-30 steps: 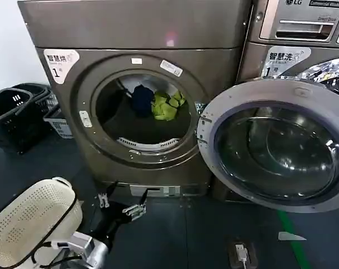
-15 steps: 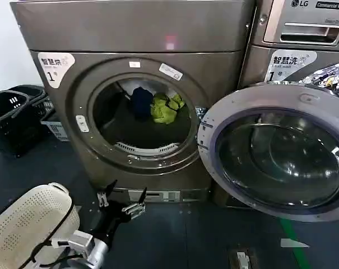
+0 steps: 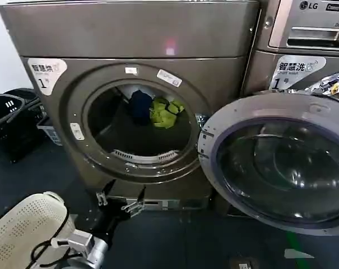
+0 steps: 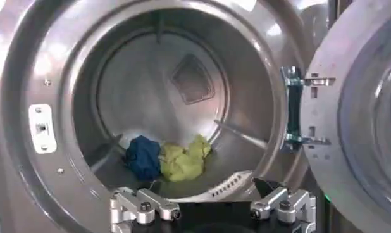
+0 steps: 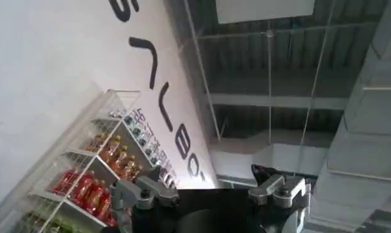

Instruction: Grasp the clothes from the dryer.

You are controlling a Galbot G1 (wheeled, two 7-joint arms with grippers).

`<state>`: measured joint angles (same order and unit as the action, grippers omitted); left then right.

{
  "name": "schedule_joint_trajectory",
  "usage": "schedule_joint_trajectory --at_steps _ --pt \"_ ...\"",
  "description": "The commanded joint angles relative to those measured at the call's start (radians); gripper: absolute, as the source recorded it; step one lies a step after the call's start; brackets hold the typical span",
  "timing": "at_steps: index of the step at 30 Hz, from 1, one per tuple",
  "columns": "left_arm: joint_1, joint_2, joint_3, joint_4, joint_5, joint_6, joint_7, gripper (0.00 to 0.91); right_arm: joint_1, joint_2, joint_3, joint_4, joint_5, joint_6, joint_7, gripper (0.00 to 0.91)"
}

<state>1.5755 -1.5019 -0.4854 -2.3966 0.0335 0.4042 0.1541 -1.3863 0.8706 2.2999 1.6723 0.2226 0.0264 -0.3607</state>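
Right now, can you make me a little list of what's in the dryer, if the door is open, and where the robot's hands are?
dryer: door swung open to the robot's right
inside the drum: navy garment and lime-green garment, side by side, touching
left gripper: open, low in front of the porthole, outside the drum
right gripper: open, pointing up toward the ceiling, holding nothing
white basket: beside the left arm

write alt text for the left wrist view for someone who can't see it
The open left gripper faces the dryer porthole, outside the drum. Inside, the navy garment and the lime-green garment lie side by side on the drum floor. The door stands open alongside.
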Motion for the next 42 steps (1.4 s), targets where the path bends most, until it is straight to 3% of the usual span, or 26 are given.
schedule_joint_trajectory --at_steps 1,42 --pt "0.007 0.01 -0.01 0.0 -0.003 -0.004 0.003 0.907 0.0 0.002 -0.005 0.005 0.0 0.001 0.002 0.907" --pt "0.013 0.005 -0.007 0.006 0.006 -0.01 0.003 0.907 0.019 -0.005 -0.001 -0.025 -0.003 0.013 0.007 0.907"
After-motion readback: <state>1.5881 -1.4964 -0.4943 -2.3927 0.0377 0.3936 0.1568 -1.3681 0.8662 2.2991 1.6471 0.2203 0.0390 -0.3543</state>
